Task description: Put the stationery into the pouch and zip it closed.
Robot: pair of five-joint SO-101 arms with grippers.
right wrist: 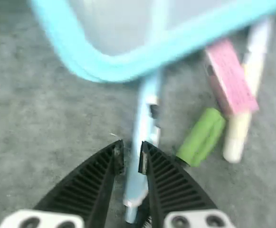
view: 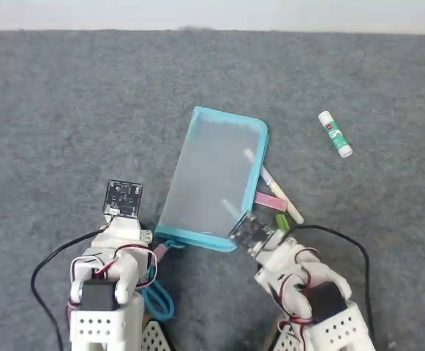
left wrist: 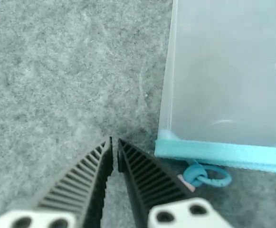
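Grey felt table, pouch, glue stick, pens nr pouch

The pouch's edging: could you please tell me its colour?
The pouch edging is light blue, clearest in the high view.

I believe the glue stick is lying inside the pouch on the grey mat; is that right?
Not quite: the glue stick is lying outside the pouch, on the grey mat off to the pouch's right, as the high view shows.

I work at a plain robotics test setup: grey felt surface, bare pale wall behind, my loose cables exposed.
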